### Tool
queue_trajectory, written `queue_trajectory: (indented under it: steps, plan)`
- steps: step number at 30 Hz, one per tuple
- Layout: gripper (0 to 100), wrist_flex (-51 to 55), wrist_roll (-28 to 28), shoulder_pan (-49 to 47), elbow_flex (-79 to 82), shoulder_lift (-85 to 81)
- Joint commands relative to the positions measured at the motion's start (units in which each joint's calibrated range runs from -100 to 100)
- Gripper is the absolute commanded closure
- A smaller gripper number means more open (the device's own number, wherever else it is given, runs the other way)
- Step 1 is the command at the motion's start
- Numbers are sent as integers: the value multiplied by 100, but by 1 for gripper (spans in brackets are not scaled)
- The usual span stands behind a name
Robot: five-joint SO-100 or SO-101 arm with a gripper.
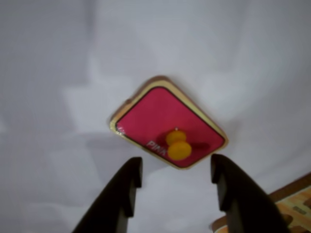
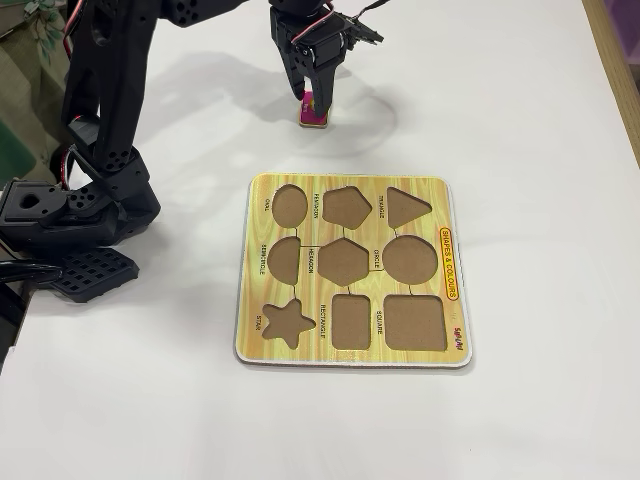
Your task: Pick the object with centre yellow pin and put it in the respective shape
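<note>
The object with centre yellow pin point(image 1: 160, 114) is a magenta rounded rectangle with a pale edge, lying flat on the white table, its yellow knob point(image 1: 179, 145) at its centre. My gripper point(image 1: 176, 167) is open, its two dark fingers just short of the piece and either side of the knob, holding nothing. In the fixed view the gripper point(image 2: 312, 98) hangs over the piece point(image 2: 313, 116), which is partly hidden behind the fingers. The respective shape point(image 2: 352, 322), the brown RECTANGLE cutout, lies in the bottom row of the yellow board point(image 2: 340, 360).
The board lies apart from the piece, in the middle of the fixed view; its corner point(image 1: 294, 201) shows at the wrist view's lower right. The SQUARE cutout point(image 2: 414, 322) is right of the rectangle one. The arm's black base point(image 2: 70, 215) stands at the left.
</note>
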Motion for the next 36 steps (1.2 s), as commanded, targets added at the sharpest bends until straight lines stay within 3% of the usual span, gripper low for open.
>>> queue_trajectory:
  steps: [1, 36]
  plan:
    - [83, -75, 20, 65, -216, -54]
    - [83, -317, 26, 202, -189, 189]
